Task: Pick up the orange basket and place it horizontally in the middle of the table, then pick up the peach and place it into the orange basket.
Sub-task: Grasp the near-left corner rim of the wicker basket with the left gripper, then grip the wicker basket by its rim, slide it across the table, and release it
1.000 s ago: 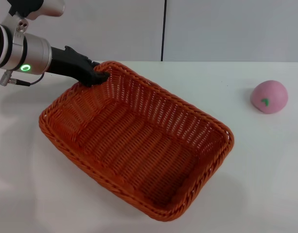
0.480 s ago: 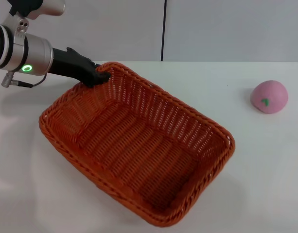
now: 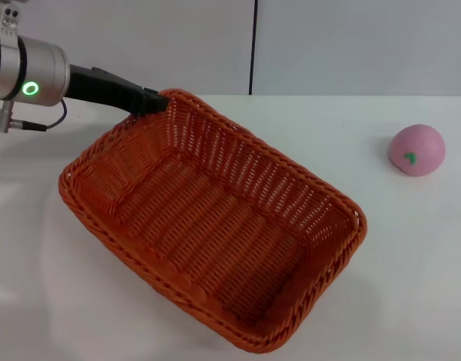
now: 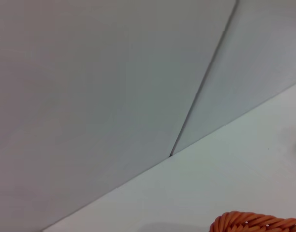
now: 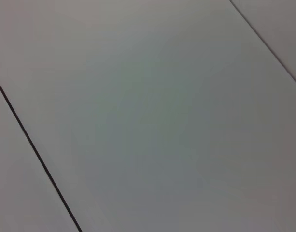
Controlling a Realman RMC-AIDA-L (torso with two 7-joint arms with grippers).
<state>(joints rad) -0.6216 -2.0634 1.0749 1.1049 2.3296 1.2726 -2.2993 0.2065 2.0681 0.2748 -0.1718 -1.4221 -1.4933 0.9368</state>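
A pale grey panelled wall (image 3: 350, 45), split by a dark vertical seam (image 3: 253, 45), rises directly behind the white surface (image 3: 410, 263).

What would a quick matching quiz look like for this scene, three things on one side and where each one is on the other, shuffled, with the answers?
Things:
1. orange basket
2. peach
3. left gripper

Places:
A. at the basket's far left corner rim
B. alone on the table, toward the right
C. lying at a slant across the table's middle

Pairs: 1-C, 2-B, 3-A
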